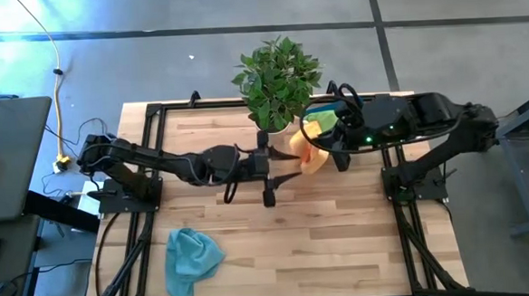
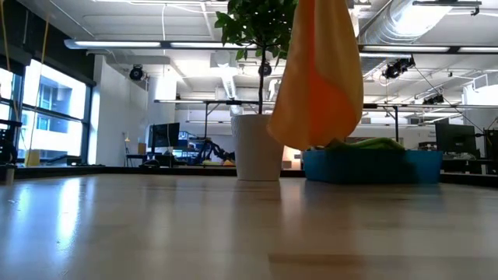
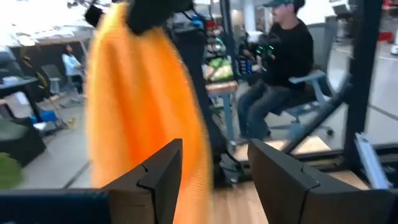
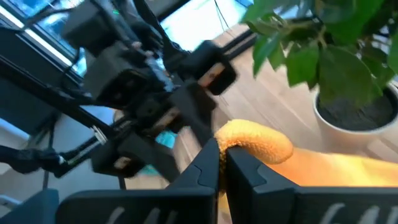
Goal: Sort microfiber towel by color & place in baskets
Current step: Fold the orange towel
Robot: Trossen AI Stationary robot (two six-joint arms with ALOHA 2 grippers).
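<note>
A: Currently your right end effector (image 4: 222,163) pinches the orange microfiber towel (image 1: 313,156) aloft beside the shallow teal-blue plastic basket (image 2: 372,166); left end effector (image 3: 214,171) spread.

B: Remaining: the teal towel (image 1: 190,258) on the wooden tabletop (image 1: 342,244).

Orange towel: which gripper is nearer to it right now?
Right. The right gripper is shut on the orange towel, holding it up beside the basket. The left gripper is open just short of it.

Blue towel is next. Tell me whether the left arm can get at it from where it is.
Probably yes: the left gripper is open and empty, and bare table lies between it and the blue towel.
</note>
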